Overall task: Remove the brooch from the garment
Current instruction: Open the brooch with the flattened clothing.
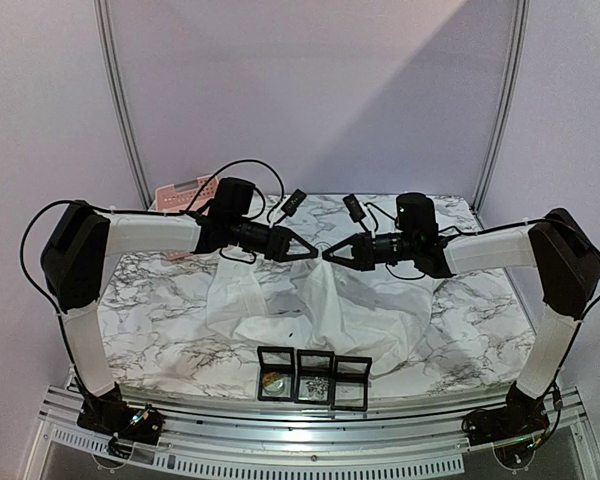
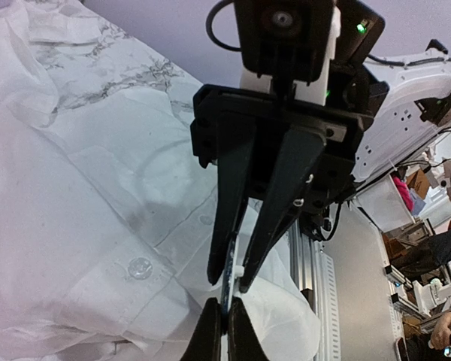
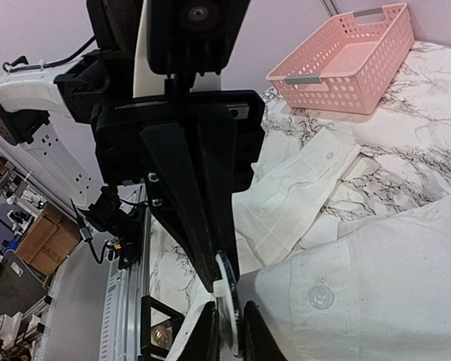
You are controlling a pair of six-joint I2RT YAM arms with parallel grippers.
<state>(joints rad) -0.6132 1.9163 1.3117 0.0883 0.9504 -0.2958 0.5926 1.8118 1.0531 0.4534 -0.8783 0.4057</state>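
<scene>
**Left hand** (image 1: 315, 250): centre of the top view, just left of the midline, raised above the shirt. Its jaws are together, pinched on the edge of a thin disc.

**Brooch** (image 3: 227, 310): the thin greyish disc, seen edge-on in both wrist views, judged to be the brooch. It sits at the meeting point of the two hands, in the lower middle of each wrist view. A small white piece sits against it. I cannot tell whether this is a fitting or a fold of cloth.

**Right hand** (image 1: 332, 253): just right of the midline, tip to tip with the left. Its jaws stand narrowly apart on either side of the disc. I cannot tell whether they press on it.

**Garment** (image 1: 320, 310): a white shirt, crumpled, in the centre of the counter (image 1: 160, 300) below both hands. A button (image 3: 321, 295) shows at the lower right of the right wrist view.

**Pink basket** (image 1: 183, 193): upper left of the top view, well apart from the hands.

**Display boxes**: three in a row at the lower centre. The left one (image 1: 275, 372) holds something golden, the middle one (image 1: 315, 375) holds small silvery pieces, and the right one (image 1: 352, 382) looks dark inside.

**Progress (judgement)**: the brooch is gripped and appears still attached to the shirt, whose cloth is drawn up with it, so the task looks under way. It is not shown that the pin is fully free of the fabric. What is left is to draw it away and set it down.
</scene>
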